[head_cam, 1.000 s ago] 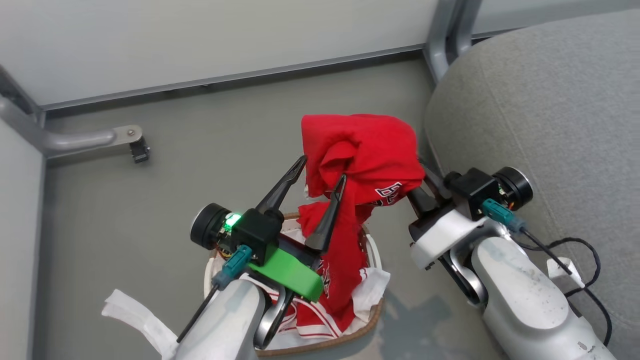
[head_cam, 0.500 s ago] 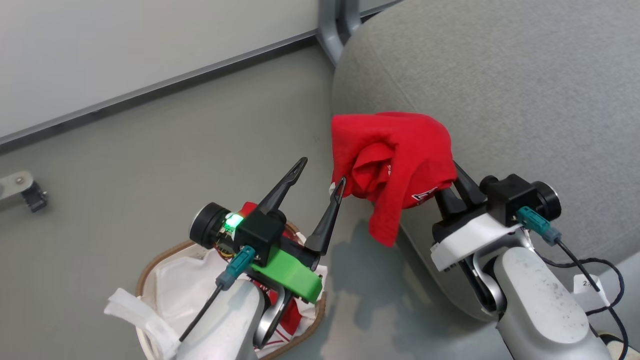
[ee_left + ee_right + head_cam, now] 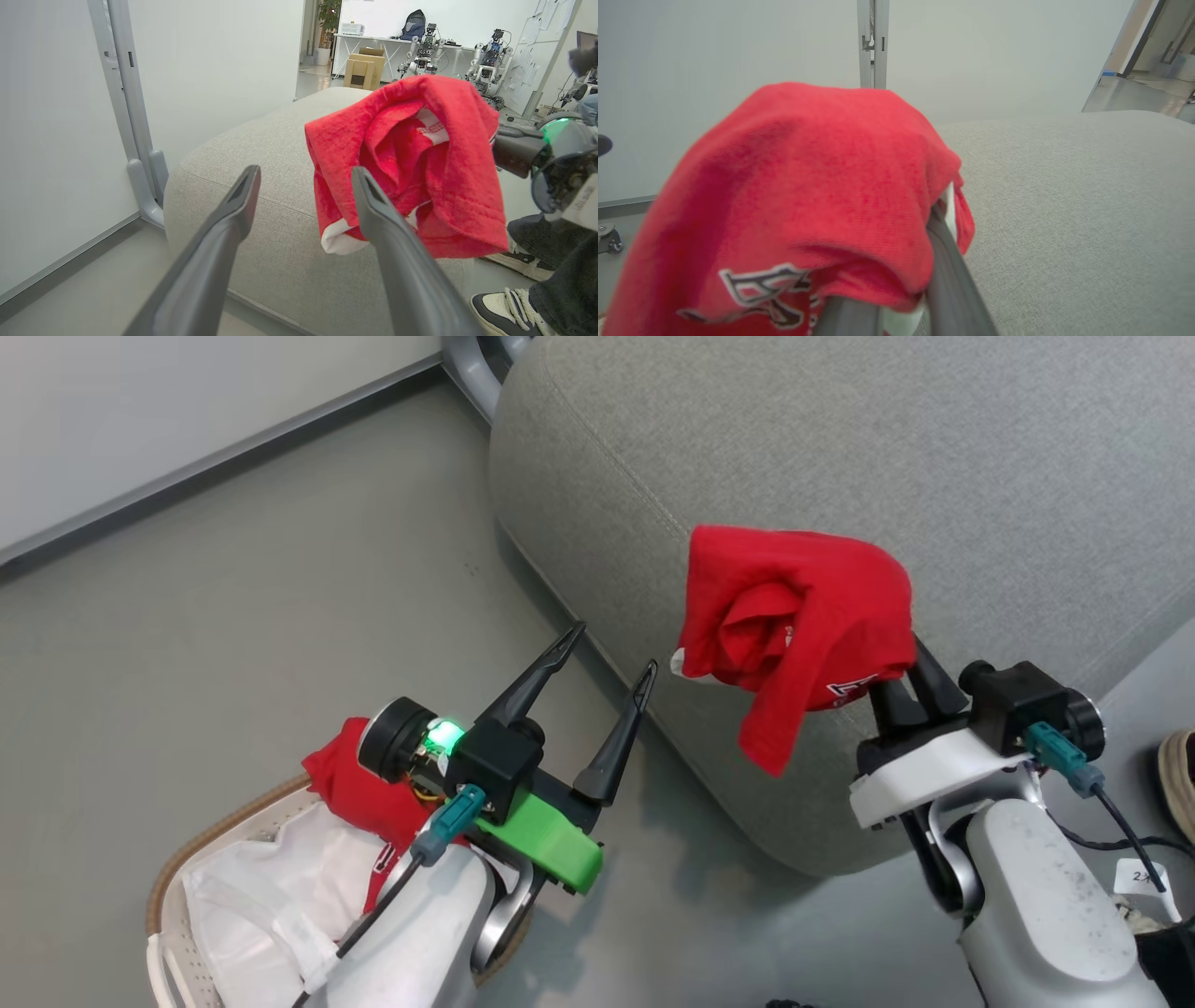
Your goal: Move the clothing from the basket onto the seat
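The right end effector [image 3: 904,683] pinches a limp red shirt [image 3: 803,616] above the edge of the seat [image 3: 840,448] (surely soft and light; grip a bunched fold). The left end effector [image 3: 613,649] gapes empty near the basket [image 3: 215,831], where another red garment [image 3: 350,789] lies.

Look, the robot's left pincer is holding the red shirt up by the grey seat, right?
No, the right pincer is holding the red shirt up by the grey seat. The head view shows it; the left pincer is open and empty.

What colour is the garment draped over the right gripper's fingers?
The garment is red with white lettering; the head view shows it best.
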Robot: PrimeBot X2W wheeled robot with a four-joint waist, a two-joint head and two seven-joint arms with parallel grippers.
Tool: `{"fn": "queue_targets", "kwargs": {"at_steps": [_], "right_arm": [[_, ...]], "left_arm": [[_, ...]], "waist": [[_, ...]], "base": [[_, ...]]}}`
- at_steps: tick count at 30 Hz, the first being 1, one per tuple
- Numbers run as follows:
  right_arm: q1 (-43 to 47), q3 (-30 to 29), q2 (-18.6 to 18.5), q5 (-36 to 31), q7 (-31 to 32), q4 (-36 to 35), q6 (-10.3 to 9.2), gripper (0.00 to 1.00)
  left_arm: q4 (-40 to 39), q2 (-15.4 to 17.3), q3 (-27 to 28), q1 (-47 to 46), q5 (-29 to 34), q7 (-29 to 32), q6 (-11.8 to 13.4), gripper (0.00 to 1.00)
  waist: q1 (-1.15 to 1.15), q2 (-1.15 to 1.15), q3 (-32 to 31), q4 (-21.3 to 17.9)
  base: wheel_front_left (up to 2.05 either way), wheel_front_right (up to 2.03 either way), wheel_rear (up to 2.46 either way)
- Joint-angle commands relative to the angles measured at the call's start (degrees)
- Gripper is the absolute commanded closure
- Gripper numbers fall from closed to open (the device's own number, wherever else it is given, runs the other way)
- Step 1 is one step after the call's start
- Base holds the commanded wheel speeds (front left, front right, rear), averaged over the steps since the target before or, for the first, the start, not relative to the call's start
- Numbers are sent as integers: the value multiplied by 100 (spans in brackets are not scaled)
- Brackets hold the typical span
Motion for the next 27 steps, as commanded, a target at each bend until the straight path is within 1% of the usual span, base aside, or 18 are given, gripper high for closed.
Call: {"fn": "queue_targets", "kwargs": {"at_steps": [1,6,15,19,24,27], "right_arm": [[-133,-102,-93,-80,-13,76,-6,100],[-701,-333,-409,-328,-13,504,-7,100],[-2174,-1186,-1211,-797,-13,1524,-7,100],[-2759,-1468,-1538,-955,-13,1905,-7,100],[-3340,-1828,-1857,-1130,-12,2407,-7,100],[-3566,-2066,-1953,-1304,-13,2626,-7,100]], "left_arm": [[32,83,-19,-93,-12,3,-23,0],[76,205,-47,-197,5,3,-23,0],[107,430,-219,-583,57,3,-23,0],[94,554,-279,-766,70,3,-23,0],[36,594,-224,-957,92,3,-23,0],[-6,623,-271,-1038,114,3,-24,0]], "waist": [[0,0,204,-91],[0,0,530,-50],[0,0,1396,484],[0,0,1771,698],[0,0,2152,947],[0,0,2318,1083]], "base": [[0,0,0],[0,0,0],[0,0,0],[0,0,0],[0,0,0],[0,0,0]]}}
